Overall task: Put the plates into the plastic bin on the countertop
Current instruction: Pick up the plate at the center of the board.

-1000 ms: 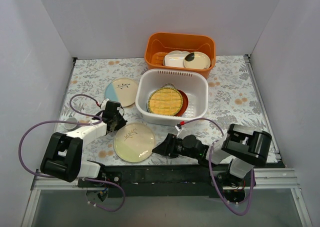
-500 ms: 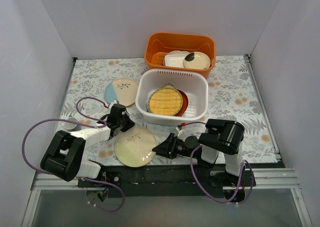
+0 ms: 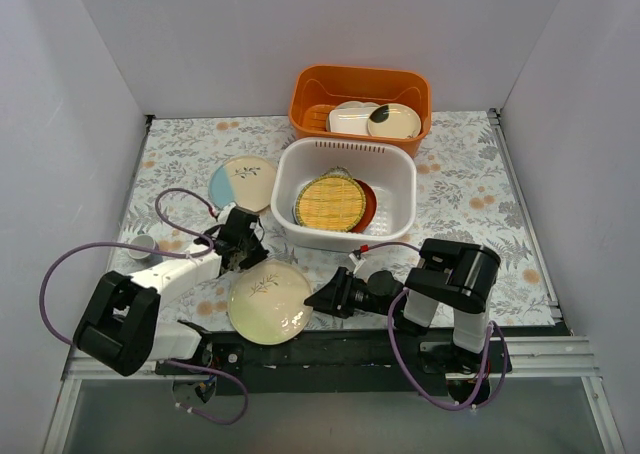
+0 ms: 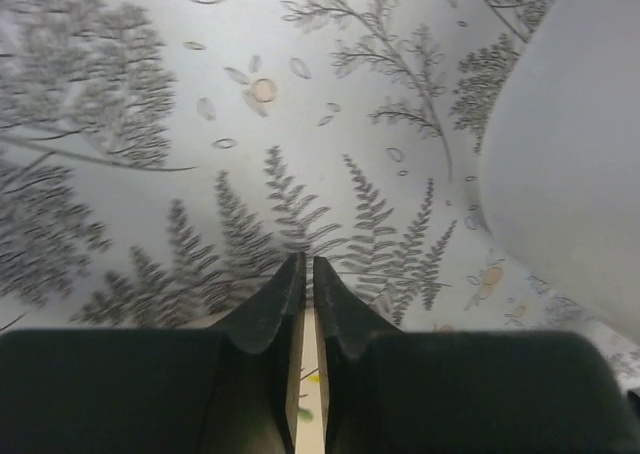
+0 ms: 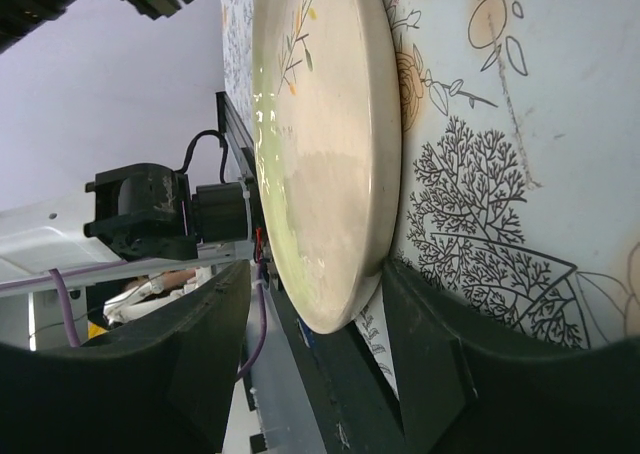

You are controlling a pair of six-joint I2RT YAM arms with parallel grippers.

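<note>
The cream round plate with a leaf sprig (image 3: pixel 268 302) lies at the near edge of the cloth-covered countertop (image 3: pixel 460 184), its near rim reaching out over the black rail (image 3: pixel 340 349), and it sits between the two grippers. The left gripper (image 3: pixel 243 250) is at the plate's far-left rim. In its wrist view the fingers are pressed almost together with a thin cream sliver between them, but it is not pinching that rim. The right gripper (image 3: pixel 320 299) faces the plate's right rim. From its wrist the plate shows edge-on and tipped up off the cloth, with the spread jaws standing either side of the rim, and I cannot tell whether either touches it. The white slotted plastic bin (image 3: pixel 345 238) lies beyond the plate and to its right, its near wall just past the right gripper, so the right arm is the nearer one for the lift. The plate has to rise over that wall. A yellow woven-look plate (image 3: pixel 330 202) and a red-rimmed plate (image 3: pixel 368 206) already lie inside, leaving room on top. A cream-and-light-blue plate (image 3: pixel 243 182) lies left of the bin and an orange plastic basket (image 3: pixel 360 86) stands behind it.
</note>
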